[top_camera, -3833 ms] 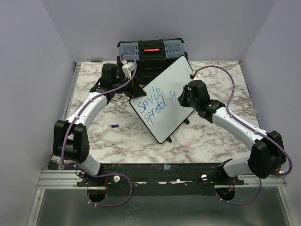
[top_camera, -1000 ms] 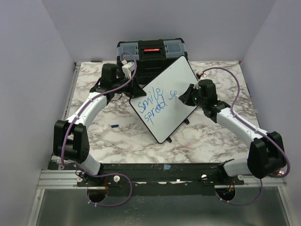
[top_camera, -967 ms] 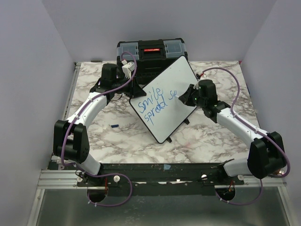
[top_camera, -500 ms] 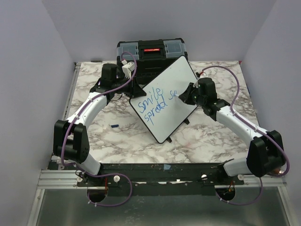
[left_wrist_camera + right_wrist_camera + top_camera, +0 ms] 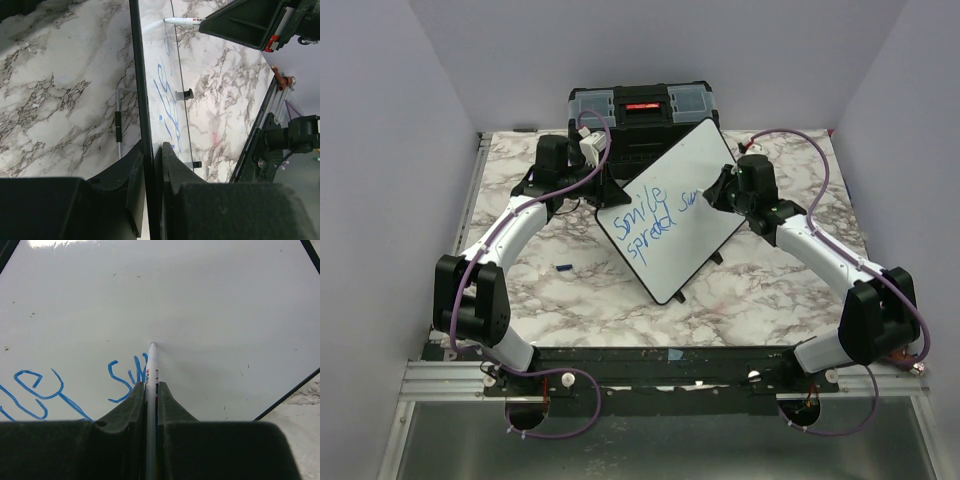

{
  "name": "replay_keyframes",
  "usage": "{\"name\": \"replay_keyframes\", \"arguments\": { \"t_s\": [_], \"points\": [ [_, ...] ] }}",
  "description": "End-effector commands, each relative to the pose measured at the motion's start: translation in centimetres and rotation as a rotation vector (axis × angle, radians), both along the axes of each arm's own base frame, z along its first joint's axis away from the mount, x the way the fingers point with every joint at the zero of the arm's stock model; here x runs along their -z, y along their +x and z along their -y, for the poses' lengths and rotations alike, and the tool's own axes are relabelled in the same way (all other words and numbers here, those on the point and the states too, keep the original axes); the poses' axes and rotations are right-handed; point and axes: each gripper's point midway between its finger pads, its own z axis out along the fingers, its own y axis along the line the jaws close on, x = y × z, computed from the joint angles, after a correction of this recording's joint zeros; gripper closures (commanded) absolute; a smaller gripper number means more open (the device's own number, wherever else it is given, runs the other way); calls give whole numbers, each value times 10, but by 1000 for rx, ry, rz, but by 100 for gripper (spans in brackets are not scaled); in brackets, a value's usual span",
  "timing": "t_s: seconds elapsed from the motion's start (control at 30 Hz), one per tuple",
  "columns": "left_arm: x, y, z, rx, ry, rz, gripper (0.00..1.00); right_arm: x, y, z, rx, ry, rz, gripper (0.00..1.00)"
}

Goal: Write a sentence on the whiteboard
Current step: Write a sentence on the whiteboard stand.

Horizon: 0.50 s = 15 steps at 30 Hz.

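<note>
Bright, even light glares off the top of the whiteboard (image 5: 210, 295).

Quantities: one whiteboard (image 5: 705, 160), bearing two lines of blue writing (image 5: 650, 230); one marker (image 5: 151, 365); one black toolbox (image 5: 640, 105); one small blue item (image 5: 561, 267); one counter (image 5: 770, 290); two hands, namely left hand (image 5: 152, 155) and right hand (image 5: 151, 390).

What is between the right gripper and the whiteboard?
A white marker, clamped in the right gripper, its tip against the whiteboard; the right wrist view shows it.

Robot lab cell: plain walls (image 5: 390, 150) around marble tabletop (image 5: 580, 292).
</note>
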Motion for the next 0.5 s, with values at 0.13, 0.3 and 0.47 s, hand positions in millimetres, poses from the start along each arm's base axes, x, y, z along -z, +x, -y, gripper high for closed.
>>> {"name": "replay_keyframes", "arguments": {
  "t_s": [0.13, 0.3, 0.47],
  "points": [
    [-27, 10, 3, 28, 3, 203, 100, 17, -10, 5, -2, -38, -47, 99],
    [-27, 9, 3, 31, 1, 203, 100, 33, -26, 4, -33, -23, -97, 99],
    [-29, 8, 2, 31, 0, 207, 100, 44, -40, -1, -72, 0, -135, 99]
  ]
}}
